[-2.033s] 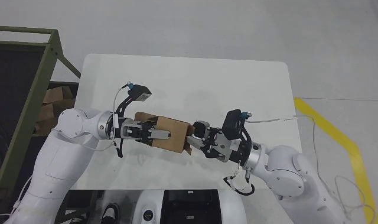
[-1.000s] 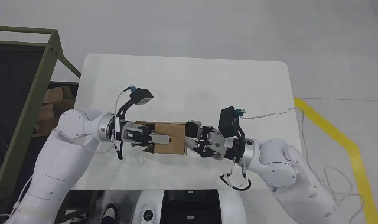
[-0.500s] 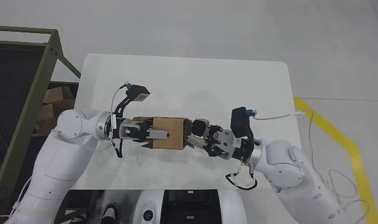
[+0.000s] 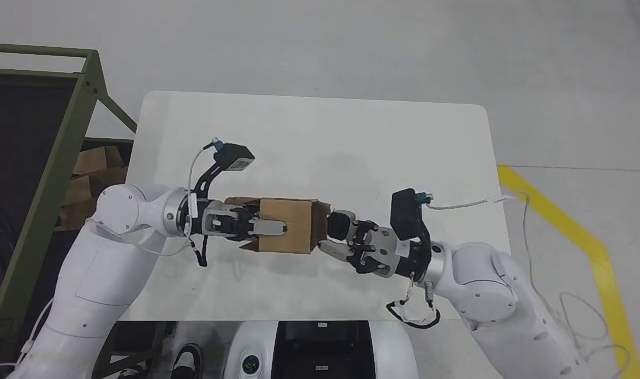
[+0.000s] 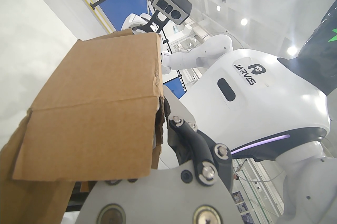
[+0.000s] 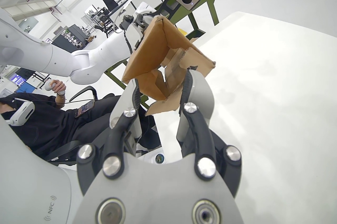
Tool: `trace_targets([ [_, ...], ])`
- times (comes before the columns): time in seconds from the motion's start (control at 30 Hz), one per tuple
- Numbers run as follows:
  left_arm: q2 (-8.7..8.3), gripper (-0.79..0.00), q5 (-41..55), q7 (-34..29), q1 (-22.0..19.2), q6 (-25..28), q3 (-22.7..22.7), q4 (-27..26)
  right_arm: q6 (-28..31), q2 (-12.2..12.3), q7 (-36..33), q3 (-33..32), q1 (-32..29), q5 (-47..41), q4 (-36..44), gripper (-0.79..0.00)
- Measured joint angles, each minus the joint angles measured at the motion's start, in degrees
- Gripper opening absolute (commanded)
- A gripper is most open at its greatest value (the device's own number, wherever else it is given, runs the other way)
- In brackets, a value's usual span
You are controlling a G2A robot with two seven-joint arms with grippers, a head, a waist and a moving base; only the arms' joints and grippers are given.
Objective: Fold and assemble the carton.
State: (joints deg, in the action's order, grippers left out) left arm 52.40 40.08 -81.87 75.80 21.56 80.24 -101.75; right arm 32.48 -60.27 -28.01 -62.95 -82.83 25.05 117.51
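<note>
Carton point(image 4: 298, 226): corrugated cardboard, judged light. Stiff across panels, bends readily at creases. Flaps thin, likely to crush or tear under hard pinch. Best hold judged on panel edge near corner, not on loose flap.

Carton held above table point(image 4: 400, 149), between both arms. Left gripper point(image 4: 268, 225) clamped on one end of carton. Right gripper point(image 6: 162, 81) at opposite, open end, fingers point(image 6: 193, 93) apart, straddling end flaps, one finger touching flap edge.

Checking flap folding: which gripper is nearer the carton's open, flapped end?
Right. The right gripper straddles the loose flaps of the carton; the left gripper holds its opposite end.
</note>
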Motion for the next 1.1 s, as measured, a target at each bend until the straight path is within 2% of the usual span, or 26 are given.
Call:
trace_targets([
  [0.63,-0.18,-0.785,-1.85,-0.97,-0.04,-0.11,-1.00,-1.41,-2.61,-1.03,-3.98,5.10,6.59,-2.58,-2.29,-0.486],
  [1.1,-0.36,-0.785,-1.52,-0.60,-0.21,0.24,-1.36,-0.85,-2.20,-1.34,-4.27,6.34,7.82,-2.88,-3.02,-0.496],
])
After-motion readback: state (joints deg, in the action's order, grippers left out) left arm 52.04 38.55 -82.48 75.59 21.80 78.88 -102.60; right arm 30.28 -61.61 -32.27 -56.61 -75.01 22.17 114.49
